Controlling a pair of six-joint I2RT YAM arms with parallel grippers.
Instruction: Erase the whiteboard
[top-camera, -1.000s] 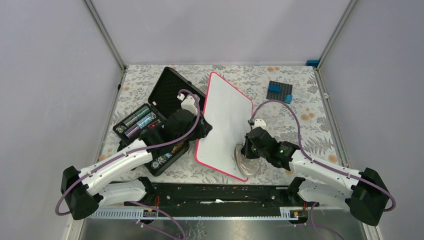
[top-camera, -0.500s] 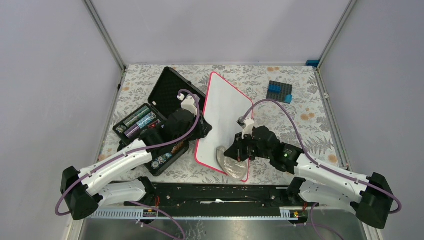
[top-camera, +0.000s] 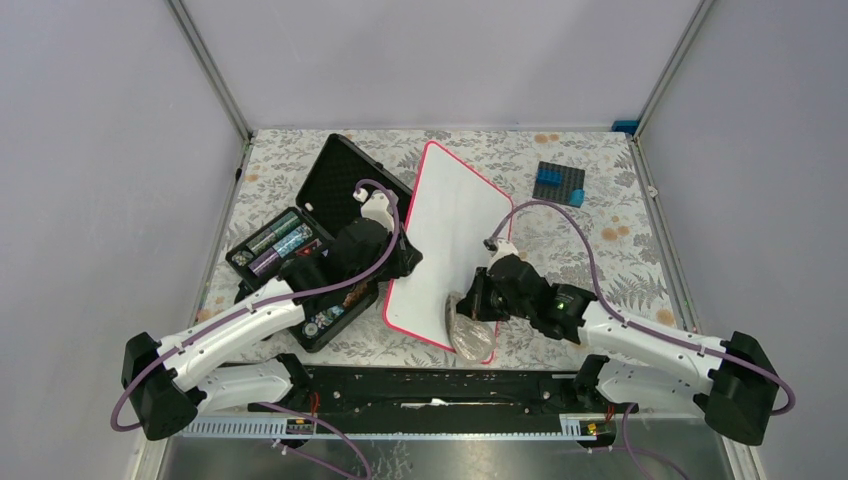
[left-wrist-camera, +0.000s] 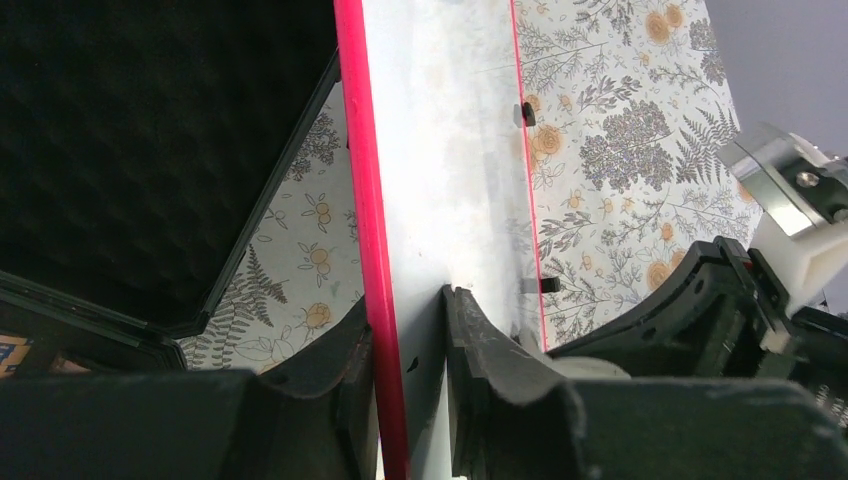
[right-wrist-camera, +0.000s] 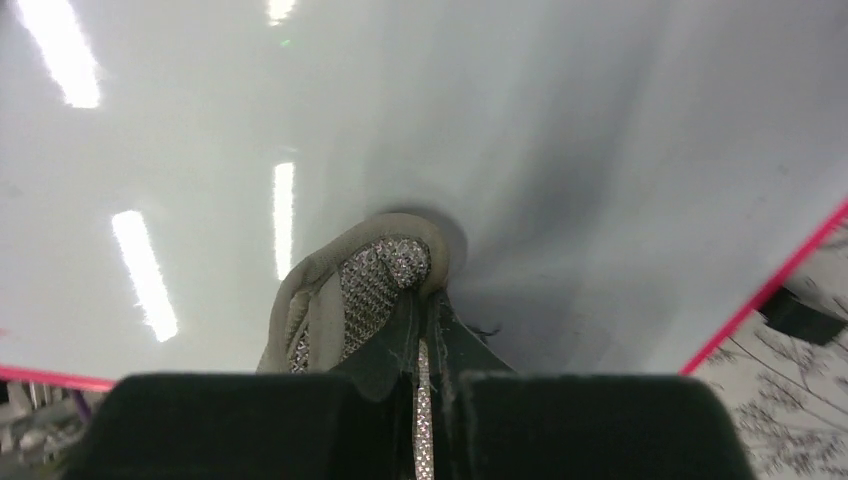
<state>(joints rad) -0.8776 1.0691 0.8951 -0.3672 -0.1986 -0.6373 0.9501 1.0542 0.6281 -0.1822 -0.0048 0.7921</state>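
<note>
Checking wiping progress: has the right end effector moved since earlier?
Yes. Right end effector, shut on the cloth, moved left across the whiteboard toward the black case.

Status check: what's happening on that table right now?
Left fingers clamp whiteboard rim. Right fingers shut on grey cloth, pressed on board. Open black case alongside, not blocking.

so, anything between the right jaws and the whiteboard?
Only the grey cloth that the right jaws are shut on. It lies against the whiteboard at its near end, as wiping needs. Nothing else visible stands between them.
</note>
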